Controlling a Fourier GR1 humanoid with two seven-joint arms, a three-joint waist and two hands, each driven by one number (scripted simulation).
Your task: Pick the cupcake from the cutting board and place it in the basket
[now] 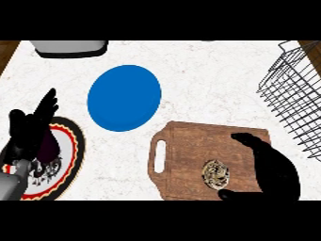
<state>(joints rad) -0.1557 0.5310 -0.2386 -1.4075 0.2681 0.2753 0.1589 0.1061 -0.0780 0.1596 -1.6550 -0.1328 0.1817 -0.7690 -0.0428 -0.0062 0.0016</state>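
Observation:
A small cupcake (pixel 216 173) with a pale swirled top sits on the brown wooden cutting board (pixel 190 141), near its front edge. My right hand (pixel 274 167) hovers over the board just right of the cupcake, fingers and thumb curved around it but apart from it. The wire basket (pixel 303 103) stands at the right edge of the counter, beyond the board. My left hand (pixel 31 127) rests open at the left, fingers up, over a patterned plate.
A blue plate (pixel 124 98) lies on the white marble counter behind the board. A patterned plate (pixel 69 150) with a red and black rim lies at the left. A grey appliance (pixel 69 47) stands at the back left.

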